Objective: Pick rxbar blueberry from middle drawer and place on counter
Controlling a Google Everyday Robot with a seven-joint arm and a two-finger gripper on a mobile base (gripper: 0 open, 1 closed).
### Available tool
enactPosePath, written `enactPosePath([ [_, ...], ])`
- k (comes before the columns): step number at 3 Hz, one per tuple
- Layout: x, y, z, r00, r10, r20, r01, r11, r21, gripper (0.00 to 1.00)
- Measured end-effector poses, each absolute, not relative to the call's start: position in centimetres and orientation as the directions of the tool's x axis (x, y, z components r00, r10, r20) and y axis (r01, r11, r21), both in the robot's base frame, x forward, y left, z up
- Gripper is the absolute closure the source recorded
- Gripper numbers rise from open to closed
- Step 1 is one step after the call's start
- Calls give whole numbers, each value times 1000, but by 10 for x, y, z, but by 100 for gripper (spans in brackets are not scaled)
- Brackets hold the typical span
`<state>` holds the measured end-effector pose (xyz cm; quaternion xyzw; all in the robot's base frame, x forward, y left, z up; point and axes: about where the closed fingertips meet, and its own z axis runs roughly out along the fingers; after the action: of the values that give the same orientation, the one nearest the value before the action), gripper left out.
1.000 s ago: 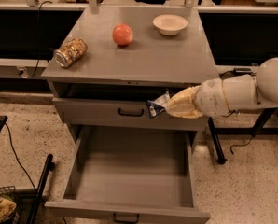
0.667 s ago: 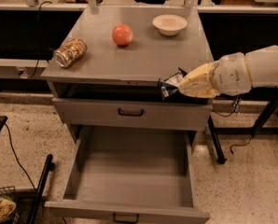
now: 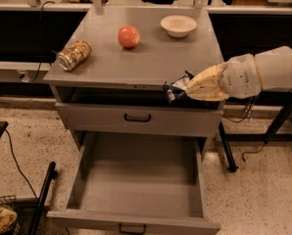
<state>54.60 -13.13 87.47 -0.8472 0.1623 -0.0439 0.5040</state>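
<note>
The rxbar blueberry [image 3: 175, 89] is out of the drawer and in the air, right at the front edge of the tabletop [image 3: 136, 66], near its right corner. A second ago it hung lower, in front of the shallow drawer front [image 3: 136, 117] below the tabletop. It has since been lifted to about the level of the tabletop's edge and has barely shifted in the last instant. From here I can't say whether it has cleared the edge or is only level with it.

The gripper [image 3: 184, 87] reaches in from the right of the tabletop, its pale jaws pinching the wrapper by one end, with the dark bar sticking out to the left along the tabletop's front edge.

Below the tabletop, the middle drawer [image 3: 141, 180] is pulled wide open and nothing shows on its floor, so I'd say the picking is done and only the placing is left. The bar probably needs to go a little higher and then inward over the tabletop before release.

On the tabletop, a gold can [image 3: 73, 55] lies on its side at the left edge. A red fruit [image 3: 129, 36] sits toward the back middle and a white bowl [image 3: 178, 25] toward the back right. The front right stretch looks free for the bar.
</note>
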Motion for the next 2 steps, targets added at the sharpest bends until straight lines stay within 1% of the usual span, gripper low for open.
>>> enactPosePath([
  [2,599,-123,888,935,-332,-124,-268,-434,-860,100],
])
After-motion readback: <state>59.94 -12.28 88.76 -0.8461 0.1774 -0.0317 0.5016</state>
